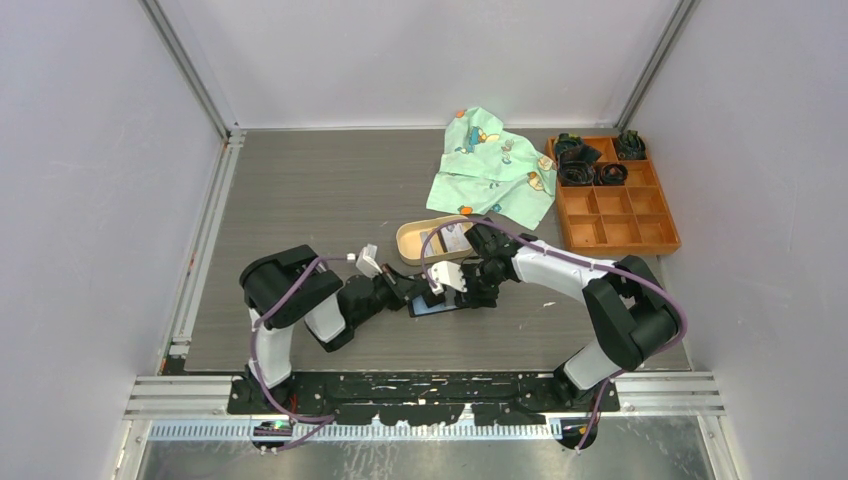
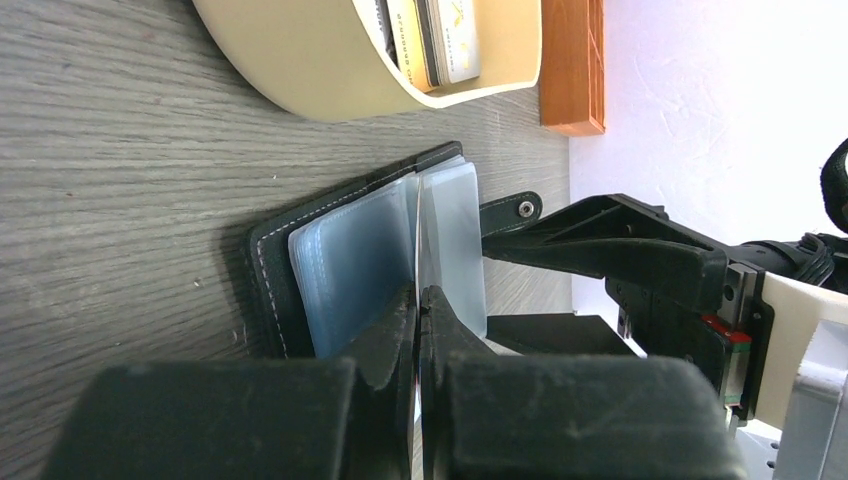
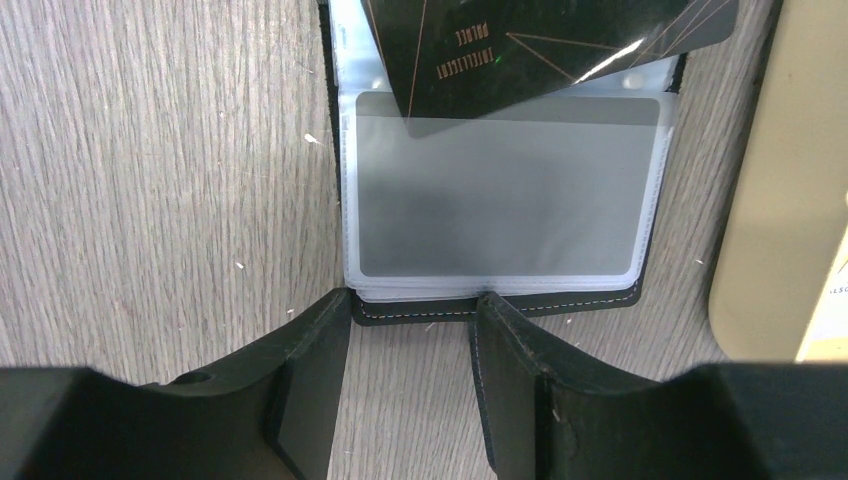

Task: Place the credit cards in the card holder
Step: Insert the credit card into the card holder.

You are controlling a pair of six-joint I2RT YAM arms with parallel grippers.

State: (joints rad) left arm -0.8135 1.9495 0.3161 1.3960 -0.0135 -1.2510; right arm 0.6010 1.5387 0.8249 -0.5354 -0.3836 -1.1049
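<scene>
Top external view: the wallet (image 1: 440,306) is seen lying open on the table (image 1: 300,200), between the two grippers and just in front of the tan tray (image 1: 402,242).
Left gripper (image 2: 420,296): clenched – the dark card is pinched edge-on between the fingertips, above the wallet's clear sleeves.
Right gripper (image 3: 412,302): fingers are spread apart and nothing is clasped; the tips are set at the wallet's stitched near edge, one at the left corner of the sleeve stack, the other near the middle of its near edge.
Dark card (image 3: 540,45): a black card with gold lines is held at a tilt over the far end of the wallet – its lower corner is above the mouth of the top sleeve. The left gripper holds it.
Other cards (image 2: 440,40): pale ones are kept in the tray, against its wall.
Snap tab (image 2: 510,210): stretched out flat from the wallet's cover.
Cloth (image 1: 492,165): green, printed and crumpled, placed behind the tray.
Orange box (image 1: 612,195): set at the far right, with dark items in its rear compartments.
</scene>
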